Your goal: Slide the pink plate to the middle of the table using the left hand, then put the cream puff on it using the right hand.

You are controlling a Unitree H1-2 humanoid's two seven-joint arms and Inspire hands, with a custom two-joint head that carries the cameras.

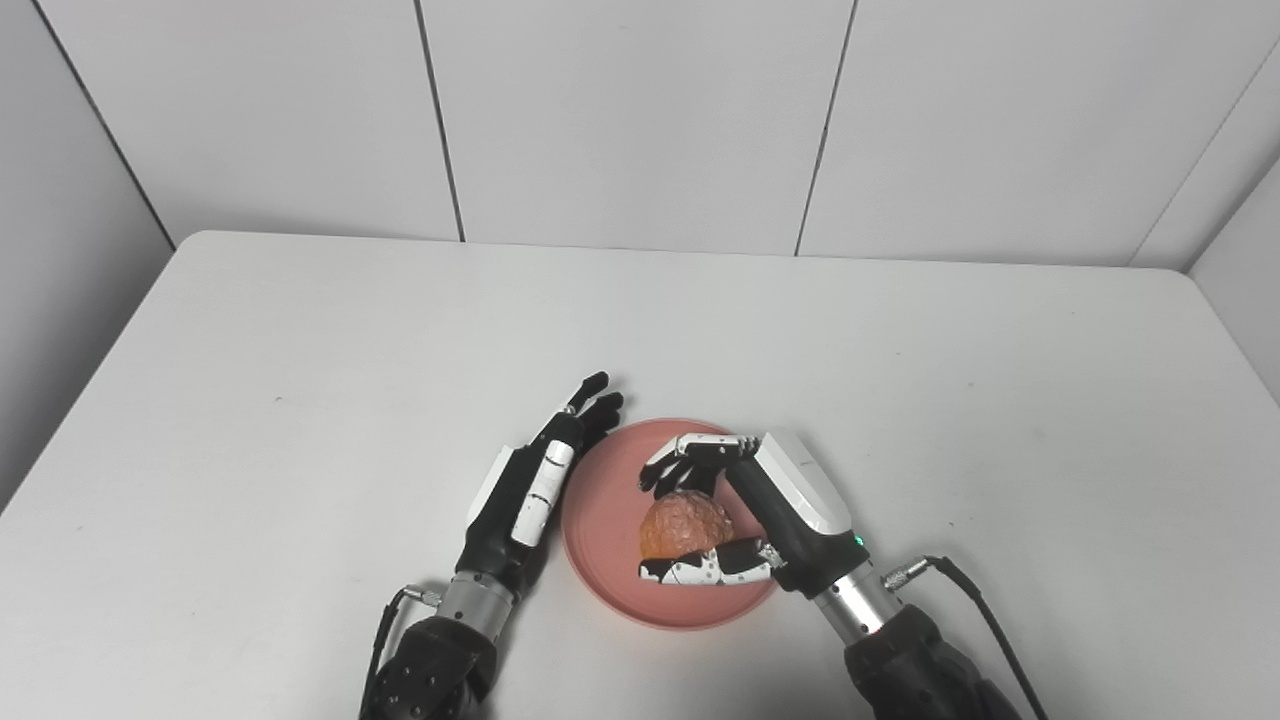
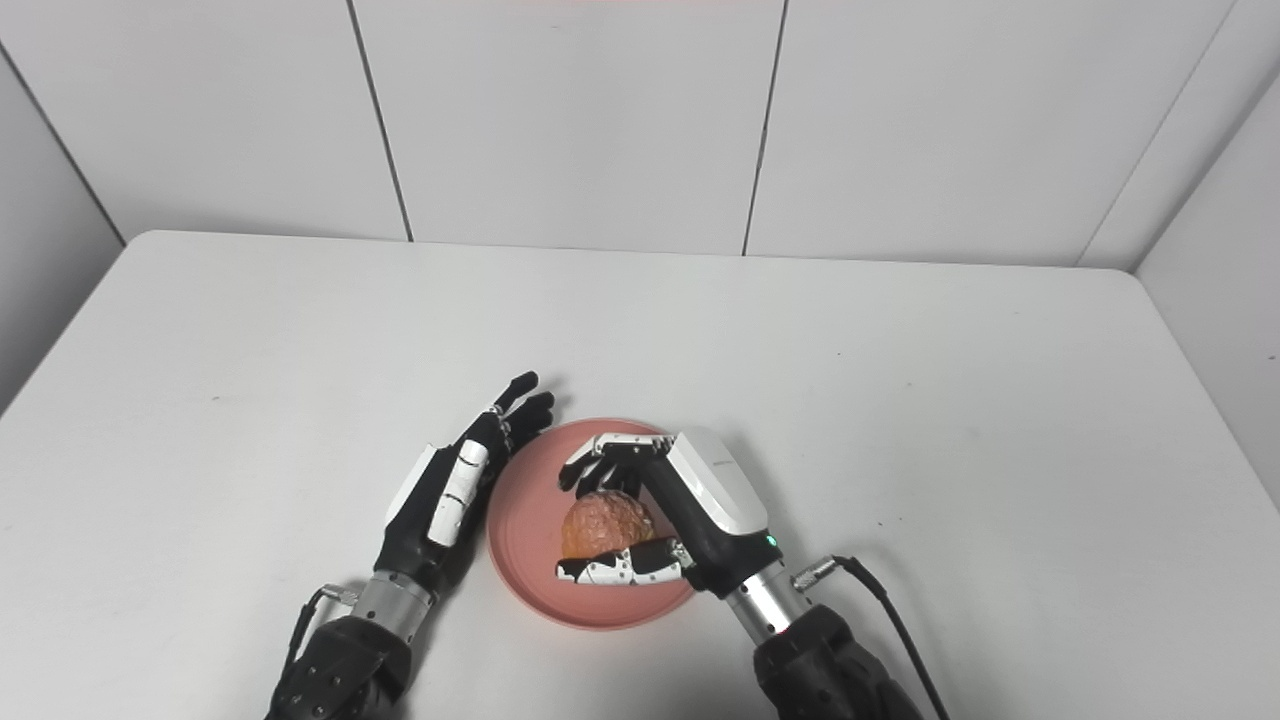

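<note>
Pink round plate [image 1: 600, 520] sits on white tabletop [image 1: 300, 380], near front middle. Golden-brown, bumpy cream puff [image 1: 683, 524] over plate centre, clamped between right hand [image 1: 745, 505] fingers [image 1: 700, 448] and thumb. Left hand [image 1: 535, 485] fingers straight, slightly spread, empty, just beside plate's left rim.

The desk [image 1: 300, 400] is white and matte, with rounded far corners. Its far edge runs along the foot of a wall of pale panels [image 1: 630, 110], which are split by thin dark vertical seams. At each far corner a side panel [image 1: 60, 230] angles in and follows the desk's side edge towards the near side. A tiny dark speck [image 1: 279, 399] marks the surface towards the left edge, about midway between far and near edges. A soft grey shadow lies towards the near edge, between the arms.
</note>
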